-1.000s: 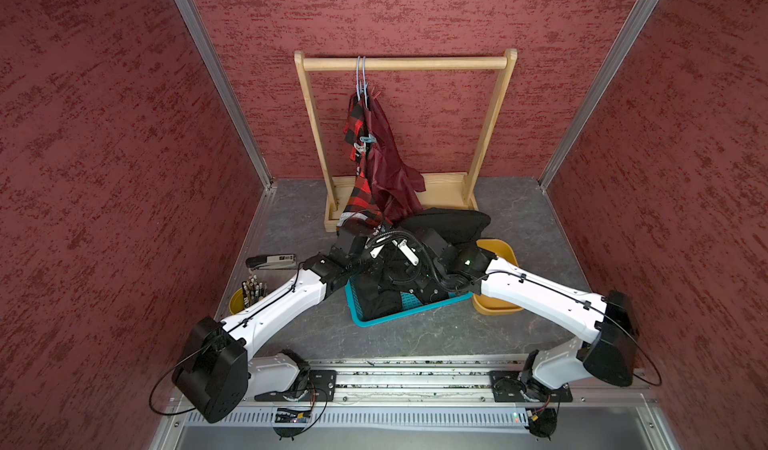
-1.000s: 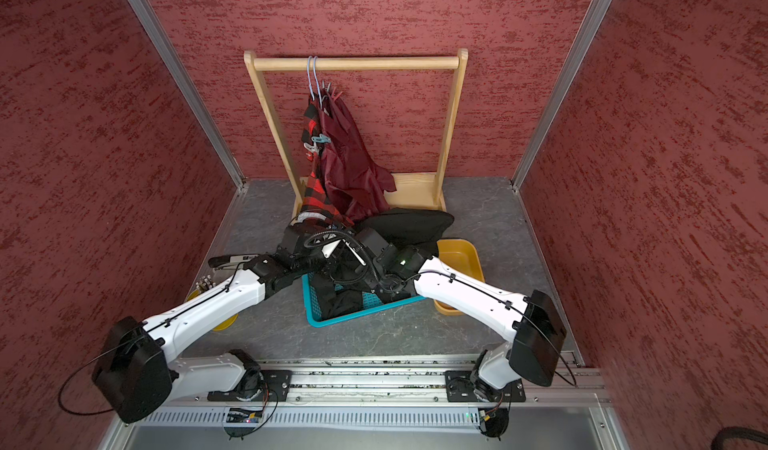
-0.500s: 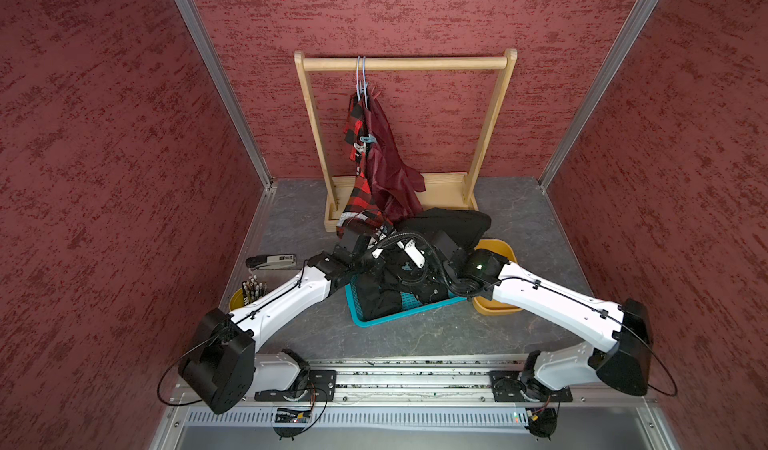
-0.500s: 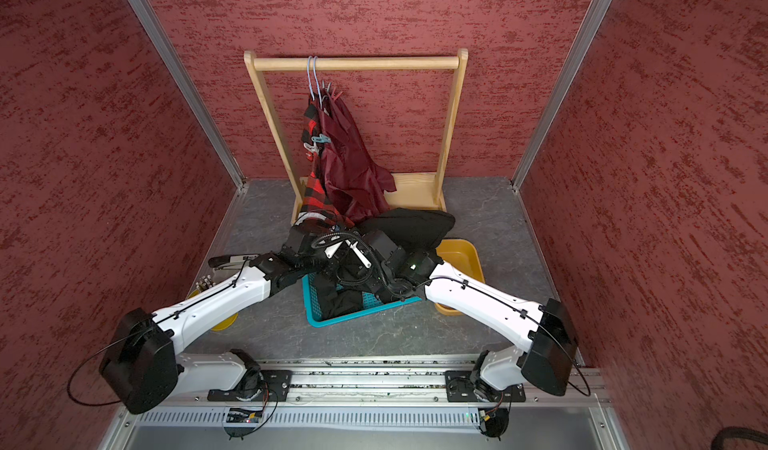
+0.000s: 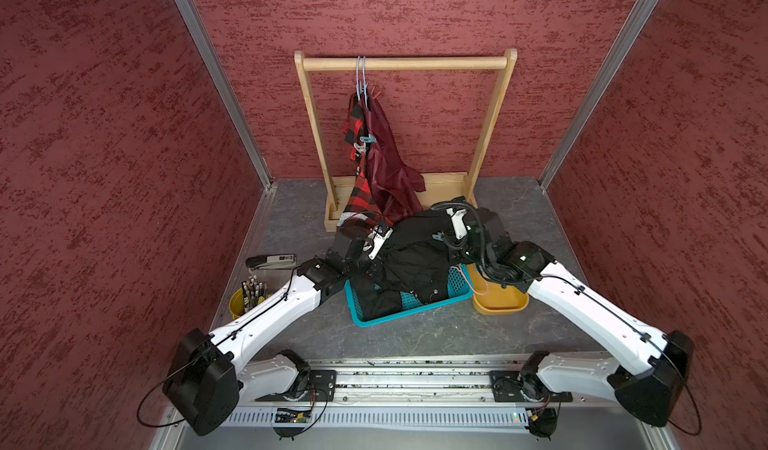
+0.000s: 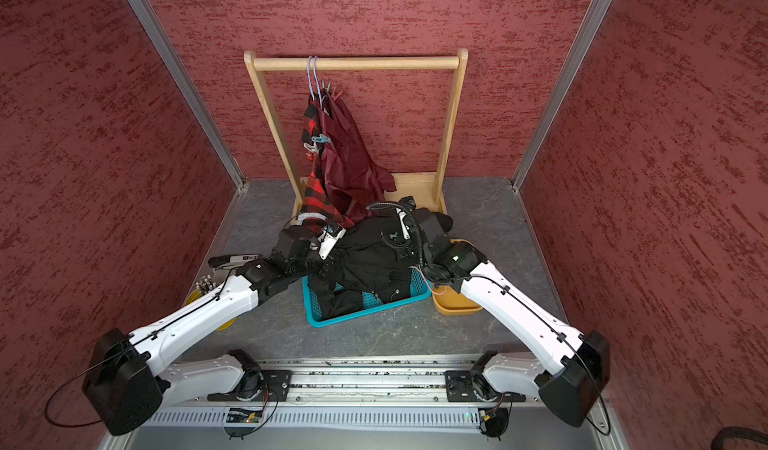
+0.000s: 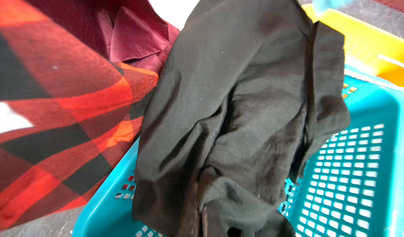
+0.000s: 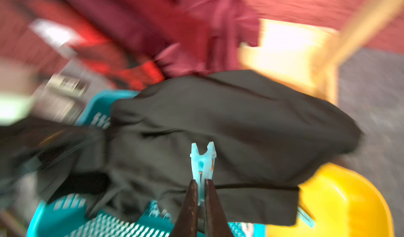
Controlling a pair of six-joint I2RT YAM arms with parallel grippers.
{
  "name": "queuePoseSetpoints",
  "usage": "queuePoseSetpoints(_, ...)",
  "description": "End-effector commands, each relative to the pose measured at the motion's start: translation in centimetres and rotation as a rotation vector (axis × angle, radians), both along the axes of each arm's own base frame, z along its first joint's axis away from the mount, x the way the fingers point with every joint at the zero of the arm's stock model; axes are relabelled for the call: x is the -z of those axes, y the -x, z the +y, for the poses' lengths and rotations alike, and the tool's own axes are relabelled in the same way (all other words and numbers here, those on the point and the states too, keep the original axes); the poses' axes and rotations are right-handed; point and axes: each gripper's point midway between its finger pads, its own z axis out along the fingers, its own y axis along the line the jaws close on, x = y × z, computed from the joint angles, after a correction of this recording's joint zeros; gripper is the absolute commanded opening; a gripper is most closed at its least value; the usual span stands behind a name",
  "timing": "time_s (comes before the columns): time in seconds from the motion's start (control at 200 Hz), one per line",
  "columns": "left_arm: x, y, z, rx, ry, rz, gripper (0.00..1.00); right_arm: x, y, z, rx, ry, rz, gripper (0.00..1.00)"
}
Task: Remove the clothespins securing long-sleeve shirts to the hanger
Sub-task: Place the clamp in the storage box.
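Over basket [image 5: 386,318] mid-tabletop, right gripper [image 8: 201,182] clamps freed teal clothespin [image 8: 202,159]; black shirt [image 5: 415,257] down, draped there; left gripper [image 5: 376,252] fingers together; plaid shirt [image 5: 361,186], maroon shirt [image 5: 386,165] hang pinned by back edge, several pins [image 5: 368,139] to go

I see the black shirt [image 7: 240,115] bunched over the teal basket [image 7: 371,106] rim; plaid shirt [image 7: 65,104] touches its side, maroon satin shirt [image 7: 135,34] behind that, yellow tray [image 7: 360,45] just beyond the basket

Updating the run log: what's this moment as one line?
right tool: shut on clothespin | left tool: shut, by black shirt | black shirt: over basket | plaid shirt: hanging on rack
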Motion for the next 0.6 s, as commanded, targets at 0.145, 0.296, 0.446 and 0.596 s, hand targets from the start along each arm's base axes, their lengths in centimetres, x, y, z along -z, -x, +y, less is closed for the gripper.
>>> queuePoseSetpoints(0.145, 1.3, 1.2, 1.5, -0.036, -0.036, 0.028, 0.0, 3.4, -1.1, -9.7, 0.409, -0.159, 0.066, 0.0)
queuePoseSetpoints(0.296, 1.6, 1.2, 1.8, -0.051, -0.048, 0.03, 0.0, 7.0, -0.6, -12.6, 0.522, -0.194, 0.125, 0.0)
queuePoseSetpoints(0.446, 1.6, 1.2, 1.6, -0.048, -0.058, 0.033, 0.0, 10.2, -0.4, -13.9, 0.593, -0.219, 0.175, 0.0)
queuePoseSetpoints(0.596, 1.4, 1.4, 1.0, -0.028, -0.07, 0.034, 0.07, 12.9, -0.6, -14.3, 0.618, -0.243, 0.219, 0.0)
